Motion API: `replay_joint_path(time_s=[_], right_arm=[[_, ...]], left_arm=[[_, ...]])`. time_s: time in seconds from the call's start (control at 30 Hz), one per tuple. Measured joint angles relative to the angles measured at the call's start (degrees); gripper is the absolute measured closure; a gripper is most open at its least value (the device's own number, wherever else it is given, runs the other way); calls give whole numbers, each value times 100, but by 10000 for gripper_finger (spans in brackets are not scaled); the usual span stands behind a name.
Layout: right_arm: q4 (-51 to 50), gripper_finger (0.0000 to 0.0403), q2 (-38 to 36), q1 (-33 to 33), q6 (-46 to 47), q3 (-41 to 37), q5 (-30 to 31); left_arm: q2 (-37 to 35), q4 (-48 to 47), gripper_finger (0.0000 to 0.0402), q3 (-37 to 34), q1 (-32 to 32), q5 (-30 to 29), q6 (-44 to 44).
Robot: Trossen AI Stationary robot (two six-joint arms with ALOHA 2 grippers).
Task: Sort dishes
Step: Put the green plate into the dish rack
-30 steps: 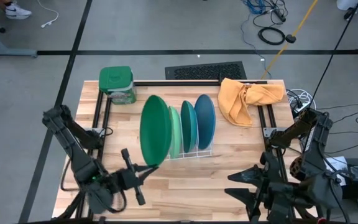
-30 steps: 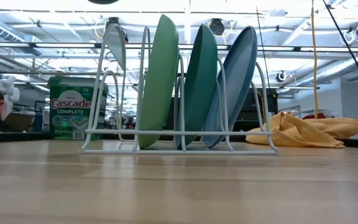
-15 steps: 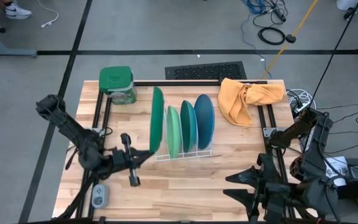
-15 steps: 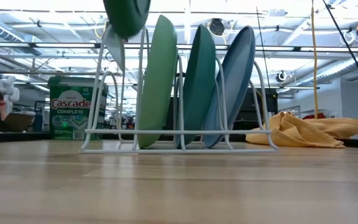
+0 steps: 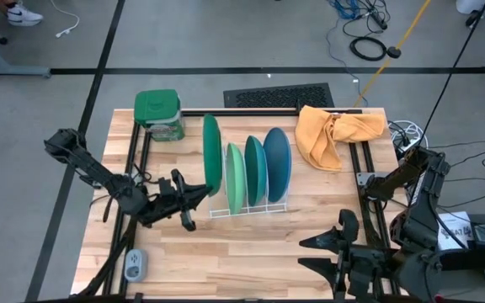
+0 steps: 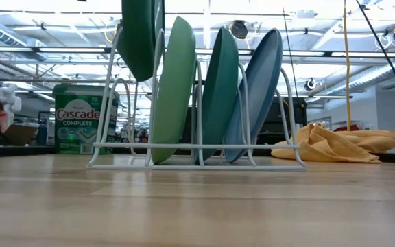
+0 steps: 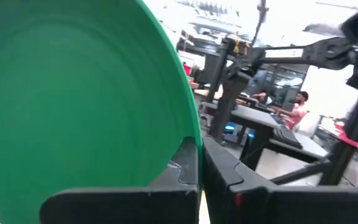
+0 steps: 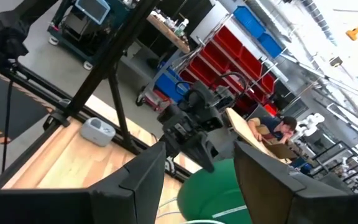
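- Wooden table (image 5: 251, 252) carries a white wire rack (image 5: 247, 207) near its centre, a green lidded tub (image 5: 159, 114) at the far left corner, and an orange cloth (image 5: 335, 133) at the far right.
- Left gripper (image 5: 199, 196): clamped on the rim of the dark green plate (image 5: 211, 155); in the left wrist view the fingers (image 7: 188, 163) pinch the plate edge between them.
- Dark green plate stands on edge, nearly upright, at the left end of the rack. In the low view (image 6: 140, 34) its lower edge hangs above the rack base, beside the outermost wire loop; whether it is already between the wires cannot be settled from that angle.
- Light green plate (image 5: 235, 177) sits in the next slot, just beside the held plate.
- Teal plate (image 5: 255, 171) follows, then the blue plate (image 5: 277, 163) at the right end. All three lean to the right in the low view.
- Left arm reaches in from the table's left edge.
- Right gripper (image 5: 337, 254): waiting at the near right of the table, well apart from the rack, fingers partly open with nothing between them.
- Right wrist view looks toward the left arm and the dark green plate.
- Seated people show in the room beyond the table, at benches.
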Motion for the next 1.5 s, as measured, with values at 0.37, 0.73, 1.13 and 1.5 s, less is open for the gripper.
replay_joint_path(time_s=[0.37,0.73,1.13,1.5], right_arm=[[-90,220,175,-92,40,-2,-114],[-92,220,175,-116,97,-2,-114],[-93,220,172,-116,119,-1,-114],[-93,220,172,-118,119,-1,-114]], left_arm=[[2,-19,390,-297,317,-169,-615],[2,-490,284,-328,368,-123,-1165],[2,-485,233,-328,369,-248,-1149],[2,-403,228,-328,495,-260,-498]])
